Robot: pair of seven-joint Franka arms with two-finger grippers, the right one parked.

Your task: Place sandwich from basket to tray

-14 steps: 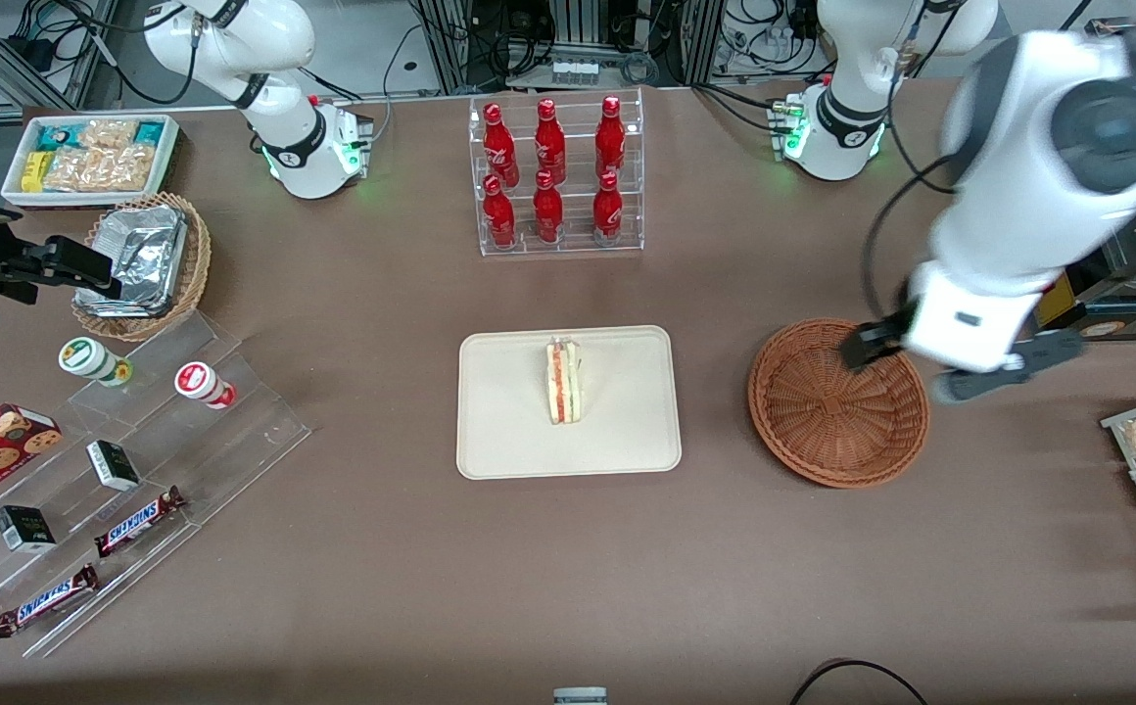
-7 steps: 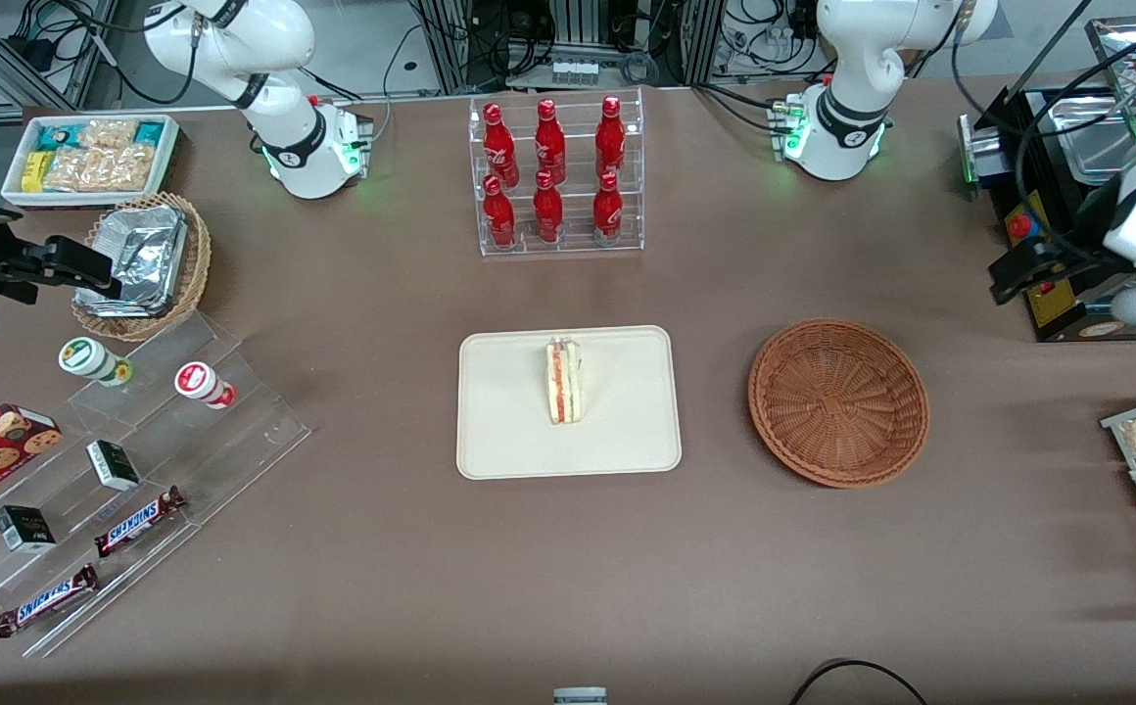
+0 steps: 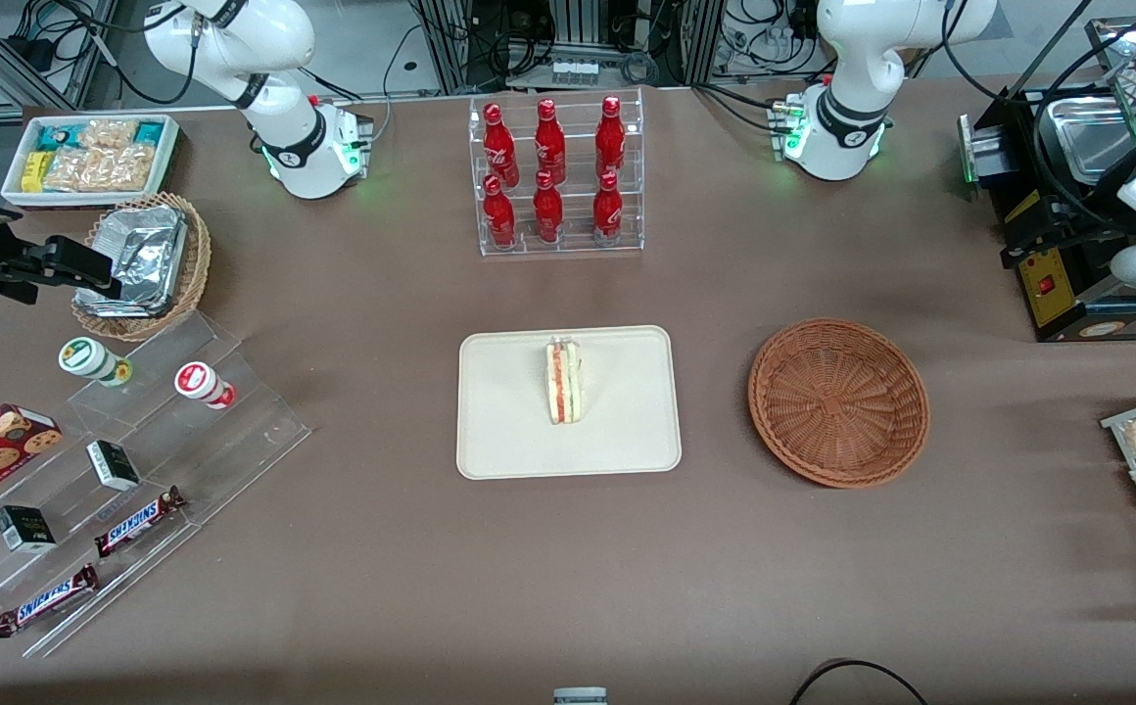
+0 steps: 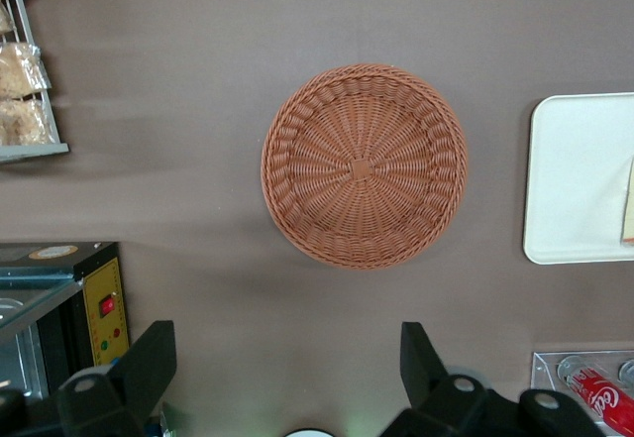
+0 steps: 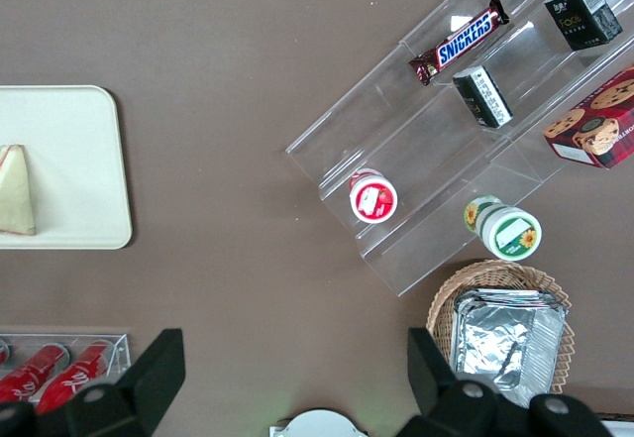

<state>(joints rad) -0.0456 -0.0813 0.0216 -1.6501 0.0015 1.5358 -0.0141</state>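
Tray [image 3: 509, 431] at table centre, bearing the sandwich [image 3: 563, 381] on edge, filling layers showing. Basket [image 3: 837, 401] just toward the working arm's end, bare inside. Task not yet done, judging from this layout. Likely light, soft and crushable, that wedge; best pinched gently across the two bread faces, low down, never on the point. Gripper [image 4: 287, 378] high above the table, well apart from the basket, fingers [image 4: 421, 358] spread wide, holding nothing and touching nothing.
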